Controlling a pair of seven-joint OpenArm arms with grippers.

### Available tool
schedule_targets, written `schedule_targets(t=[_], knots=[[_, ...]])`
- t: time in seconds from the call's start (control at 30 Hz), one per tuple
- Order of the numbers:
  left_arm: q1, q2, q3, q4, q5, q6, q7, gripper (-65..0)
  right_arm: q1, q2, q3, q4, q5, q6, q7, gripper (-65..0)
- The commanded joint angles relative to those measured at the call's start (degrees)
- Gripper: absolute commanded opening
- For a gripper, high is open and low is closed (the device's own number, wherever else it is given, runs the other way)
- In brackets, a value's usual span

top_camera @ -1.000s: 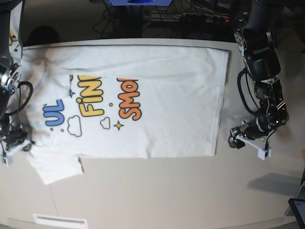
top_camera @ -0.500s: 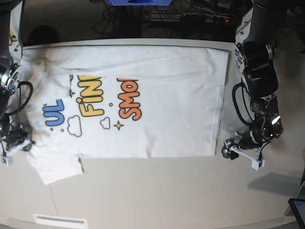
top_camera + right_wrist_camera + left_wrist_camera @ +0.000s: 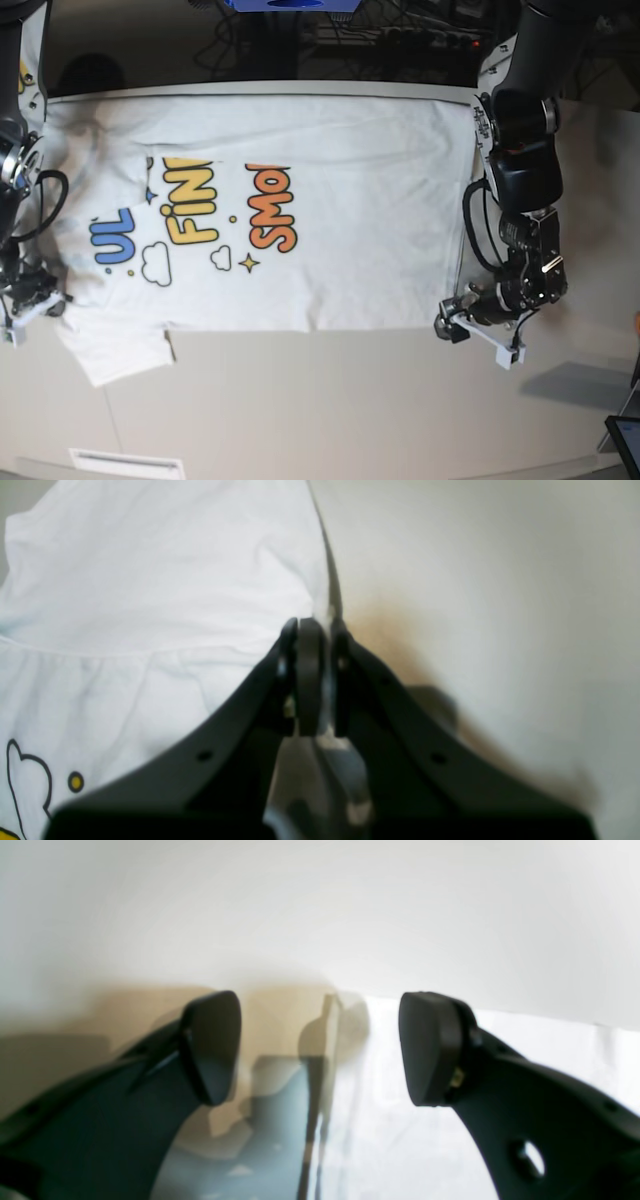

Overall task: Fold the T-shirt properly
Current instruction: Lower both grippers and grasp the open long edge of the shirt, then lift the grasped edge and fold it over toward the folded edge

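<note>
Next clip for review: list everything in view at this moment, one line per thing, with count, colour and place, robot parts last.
T-shirt: one, white with blue, yellow and orange lettering, spread flat across the table, top part folded over the print, one sleeve sticking out toward the front.
Table: one, pale beige, under the shirt and bare along the front.
Cables: a dark tangle, behind the table's far edge.
Vent-like strip: one, white, at the front edge.
Dark screen corner: one, at the frame's lower edge.
Left claw: one, black, wide open at the shirt's hem corner, cloth edge between its fingertips.
Right claw: one, black, shut on the shirt's edge near the sleeve.
</note>
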Motion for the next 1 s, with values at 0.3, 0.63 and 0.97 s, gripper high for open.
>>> schedule_targets(t=[0.3,0.63,0.97], knots=[[-1.2,1.5,0.3,-0.3,0.1,0.0,3.2,-16.8,1.9,1.3,-0.1,1.0,0.4,0.1,0.7,-63.4],[-1.2,3.8,0.4,-0.3,0.1,0.0,3.2,-17.0,1.9,1.3,-0.1,1.0,0.4,0.1,0.7,-63.4],[-1.9,3.8,0.4,-0.4,0.1,0.0,2.9,-42.7,1.9,1.3,-0.1,1.0,0.4,0.1,0.7,-63.4]])
